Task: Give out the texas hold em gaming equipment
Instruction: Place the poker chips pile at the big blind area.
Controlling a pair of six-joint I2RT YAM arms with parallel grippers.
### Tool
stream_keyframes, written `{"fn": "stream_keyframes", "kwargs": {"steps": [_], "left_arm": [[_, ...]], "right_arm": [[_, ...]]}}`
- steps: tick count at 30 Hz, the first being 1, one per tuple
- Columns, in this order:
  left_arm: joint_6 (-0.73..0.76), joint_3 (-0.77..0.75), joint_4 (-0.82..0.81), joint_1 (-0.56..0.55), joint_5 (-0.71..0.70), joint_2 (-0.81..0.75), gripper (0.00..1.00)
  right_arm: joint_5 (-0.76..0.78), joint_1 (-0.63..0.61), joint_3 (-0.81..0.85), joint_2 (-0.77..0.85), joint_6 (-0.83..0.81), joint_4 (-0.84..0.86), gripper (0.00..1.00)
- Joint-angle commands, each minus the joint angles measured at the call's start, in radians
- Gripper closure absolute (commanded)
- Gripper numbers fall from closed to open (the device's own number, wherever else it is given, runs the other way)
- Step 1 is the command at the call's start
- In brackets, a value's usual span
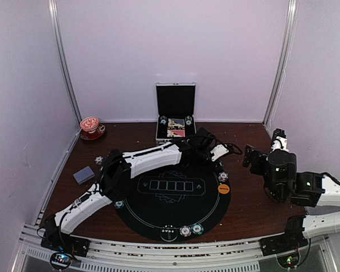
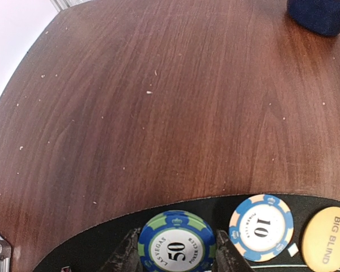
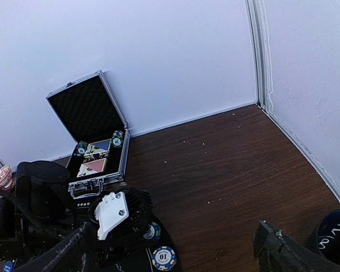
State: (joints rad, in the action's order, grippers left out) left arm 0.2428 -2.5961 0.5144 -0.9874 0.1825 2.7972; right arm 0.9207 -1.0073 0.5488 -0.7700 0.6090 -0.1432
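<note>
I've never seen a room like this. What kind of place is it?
Probably a robot test booth: plain white walls close in a wooden table, the left arm and right arm are mounted at its near edge, and a round poker mat lies on it.

From above and behind the bases (image 1: 62, 243) we look down over the whole table (image 1: 124, 139) to the far wall (image 1: 170, 45). Our left wrist view hangs close over the right edge of the mat (image 2: 96, 249), facing right. Our right wrist view looks far-left, towards the case (image 3: 88, 107). Both wrist views share the 10 chip (image 2: 262, 226).
</note>
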Motion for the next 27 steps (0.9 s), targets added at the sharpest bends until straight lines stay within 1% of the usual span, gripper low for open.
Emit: {"fn": "stream_keyframes", "kwargs": {"steps": [1, 8, 11, 16, 22, 27], "left_arm": [[-0.007, -0.031, -0.042, -0.003, -0.015, 0.03, 0.75], [-0.004, -0.025, -0.039, -0.004, -0.034, 0.03, 0.75], [-0.008, -0.025, -0.037, -0.004, -0.03, 0.03, 0.72], [-0.006, -0.02, -0.027, -0.004, -0.024, 0.028, 0.64], [-0.014, -0.013, -0.025, -0.004, -0.008, 0.018, 0.5], [-0.014, -0.011, -0.023, -0.004, -0.008, 0.01, 0.47]], "right_arm": [[-0.003, 0.002, -0.005, 0.005, -0.005, 0.012, 0.02], [-0.007, 0.001, -0.004, 0.001, -0.009, 0.016, 0.02], [-0.006, 0.002, -0.005, 0.002, -0.009, 0.016, 0.02], [-0.005, 0.001, -0.006, 0.003, -0.011, 0.016, 0.02], [-0.005, 0.001, -0.005, 0.0, -0.013, 0.017, 0.02], [-0.005, 0.002, -0.006, 0.001, -0.013, 0.017, 0.02]]}}
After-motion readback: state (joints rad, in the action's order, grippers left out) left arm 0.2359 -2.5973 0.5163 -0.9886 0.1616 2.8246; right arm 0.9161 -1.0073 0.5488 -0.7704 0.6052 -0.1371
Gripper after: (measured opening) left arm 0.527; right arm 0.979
